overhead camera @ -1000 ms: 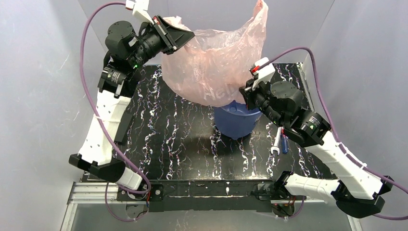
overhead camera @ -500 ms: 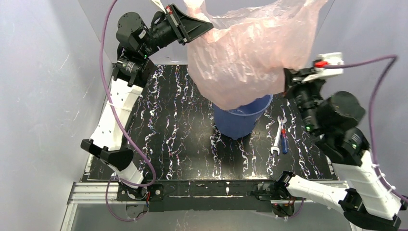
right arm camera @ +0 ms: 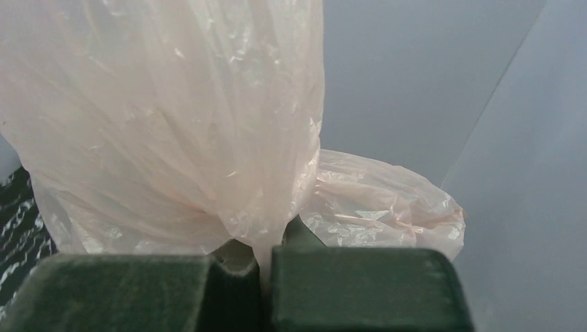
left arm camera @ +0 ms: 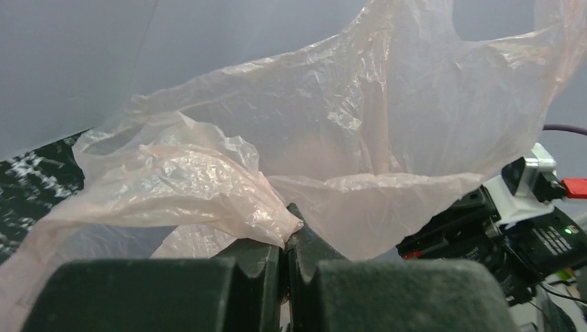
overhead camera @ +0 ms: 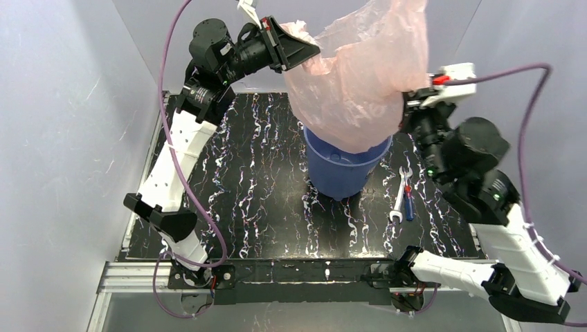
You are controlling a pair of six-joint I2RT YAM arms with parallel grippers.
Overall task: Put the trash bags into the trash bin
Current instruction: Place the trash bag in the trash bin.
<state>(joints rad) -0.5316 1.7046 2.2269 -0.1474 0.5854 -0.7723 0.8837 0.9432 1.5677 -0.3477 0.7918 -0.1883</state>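
Observation:
The pale-pink trash bag (overhead camera: 360,76) hangs stretched between both grippers, high above the blue trash bin (overhead camera: 342,169). Its lower end droops over the bin's rim and hides most of the opening. My left gripper (overhead camera: 310,50) is shut on the bag's left edge; the film is pinched between its jaws in the left wrist view (left arm camera: 285,232). My right gripper (overhead camera: 405,104) is shut on the bag's right side; a gathered fold runs down between its jaws in the right wrist view (right arm camera: 266,245). The bag fills both wrist views (left arm camera: 387,131) (right arm camera: 159,111).
A wrench (overhead camera: 398,200) and a blue-handled tool (overhead camera: 409,205) lie on the black marbled table (overhead camera: 242,187) just right of the bin. Grey walls close in on the left, back and right. Purple cables loop off both arms.
Both grippers kept hold of the bag and the right one lifted its side. The left gripper moved right, the right gripper moved up and right then slightly back left, and the bag's bottom now hangs over the bin.

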